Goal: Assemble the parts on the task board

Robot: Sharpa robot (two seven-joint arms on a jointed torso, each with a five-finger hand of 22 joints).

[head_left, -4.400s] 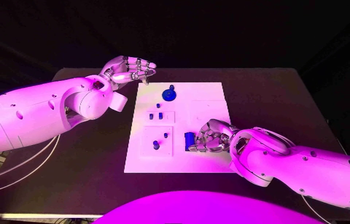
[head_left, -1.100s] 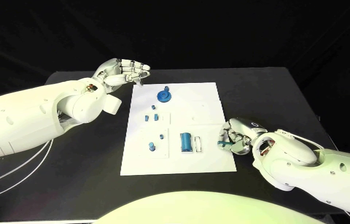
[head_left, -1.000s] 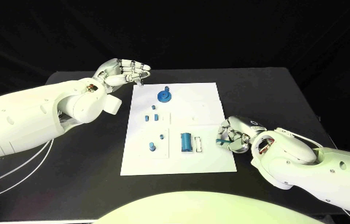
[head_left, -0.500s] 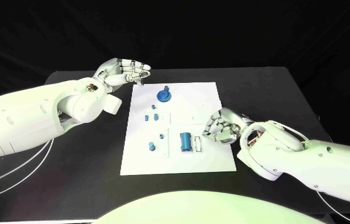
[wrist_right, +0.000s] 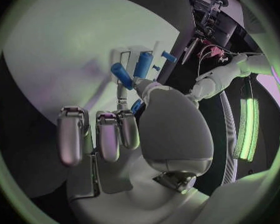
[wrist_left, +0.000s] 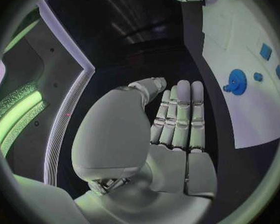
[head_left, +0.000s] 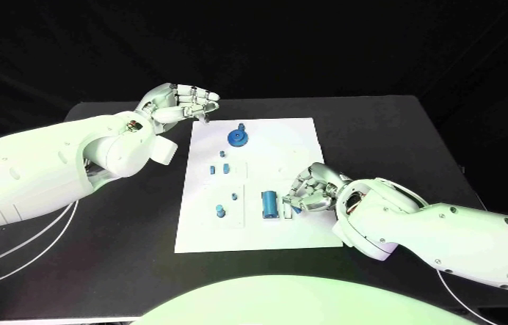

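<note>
The white task board point(head_left: 277, 147) lies in the middle of the black table. A round blue part with a knob point(head_left: 239, 137) stands at its far end, and several small blue parts point(head_left: 219, 169) sit in its left recesses. A blue cylinder point(head_left: 270, 202) lies in a slot near the front. My right hand point(head_left: 313, 189) hovers over the board just right of that cylinder and pinches a small blue part point(wrist_right: 122, 76) between thumb and finger. My left hand point(head_left: 180, 105) hangs by the board's far left corner, fingers curled in with nothing in them. The round part point(wrist_left: 237, 81) lies to the right of those fingers and nearer the front.
Black table point(head_left: 392, 134) surrounds the board on all sides, with bare room to the right and left. My left forearm point(head_left: 74, 163) stretches over the table's left side. The board's right far quarter holds shallow white recesses point(head_left: 291, 165).
My right hand has moved from the board's right edge leftward over the board, up beside the blue cylinder, carrying the small blue part. The left hand has stayed put.
</note>
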